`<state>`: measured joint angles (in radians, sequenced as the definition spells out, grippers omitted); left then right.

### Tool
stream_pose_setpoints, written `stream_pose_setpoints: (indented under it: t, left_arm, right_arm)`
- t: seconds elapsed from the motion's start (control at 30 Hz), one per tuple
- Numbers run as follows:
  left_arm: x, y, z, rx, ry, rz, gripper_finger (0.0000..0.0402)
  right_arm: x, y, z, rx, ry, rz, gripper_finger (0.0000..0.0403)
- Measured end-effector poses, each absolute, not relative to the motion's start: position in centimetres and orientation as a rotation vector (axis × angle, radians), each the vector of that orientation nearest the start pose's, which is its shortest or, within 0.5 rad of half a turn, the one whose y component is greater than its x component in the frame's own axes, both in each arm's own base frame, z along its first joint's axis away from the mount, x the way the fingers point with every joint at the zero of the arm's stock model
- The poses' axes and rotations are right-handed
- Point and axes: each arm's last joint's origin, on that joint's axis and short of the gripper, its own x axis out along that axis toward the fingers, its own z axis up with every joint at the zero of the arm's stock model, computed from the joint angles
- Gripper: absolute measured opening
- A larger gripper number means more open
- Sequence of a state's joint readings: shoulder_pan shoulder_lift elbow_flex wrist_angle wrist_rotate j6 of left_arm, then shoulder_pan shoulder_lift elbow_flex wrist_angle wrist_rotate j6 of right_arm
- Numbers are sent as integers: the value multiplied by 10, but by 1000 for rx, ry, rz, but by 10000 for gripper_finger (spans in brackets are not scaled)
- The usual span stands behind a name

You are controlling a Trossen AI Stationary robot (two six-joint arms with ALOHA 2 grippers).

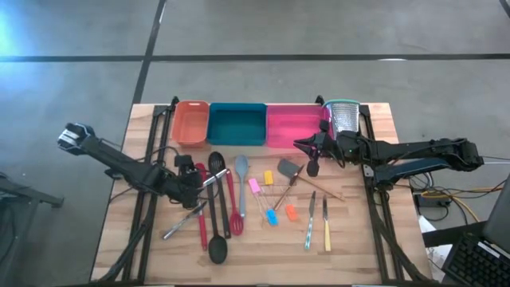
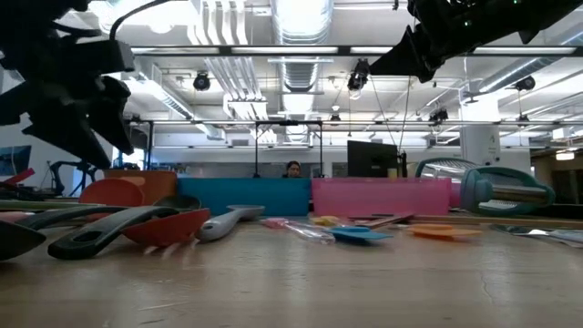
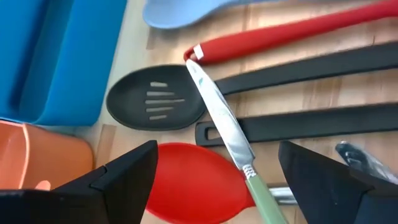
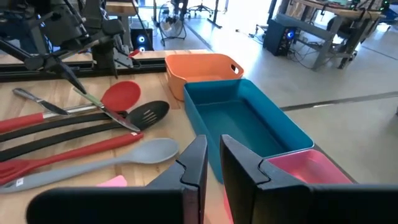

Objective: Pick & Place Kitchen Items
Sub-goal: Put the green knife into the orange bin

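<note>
The knife, silver-bladed with a pale green handle, lies slantwise across the black slotted spoon and the red spoon, at the left end of the row of utensils on the table and near the orange tray. The left gripper hangs just above it with its fingers spread wide, one on either side of the blade and handle, holding nothing. The step in hand looks like a pick of this knife. To do it well, the gripper should come straight down so the fingers straddle the handle rather than the thin blade, and close only when low enough to catch it. Because the knife rests on rounded spoon bowls, it could rock or slide off under uneven pressure. The right gripper waits on the far right, over the edge of the pink tray and beside the grater, its fingers nearly together and empty. The teal tray sits between the other two. The table is pale wooden boards on a grey concrete floor. Beyond it lies an open workshop with ceiling lights, ducts and desks, where a person sits far off.
</note>
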<state>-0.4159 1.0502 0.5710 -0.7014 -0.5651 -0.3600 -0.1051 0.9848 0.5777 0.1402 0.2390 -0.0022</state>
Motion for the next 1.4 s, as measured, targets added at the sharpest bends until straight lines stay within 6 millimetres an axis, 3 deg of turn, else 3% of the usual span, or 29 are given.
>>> stream_pose_setpoints:
  t: [0.7,1.4]
  left_arm:
    - [183,-40,165,126,1135,260,337]
    - [184,-31,141,107,1187,219,333]
  right_arm:
    - [213,-29,256,-29,270,-341,38]
    - [213,-30,256,-29,271,-346,38]
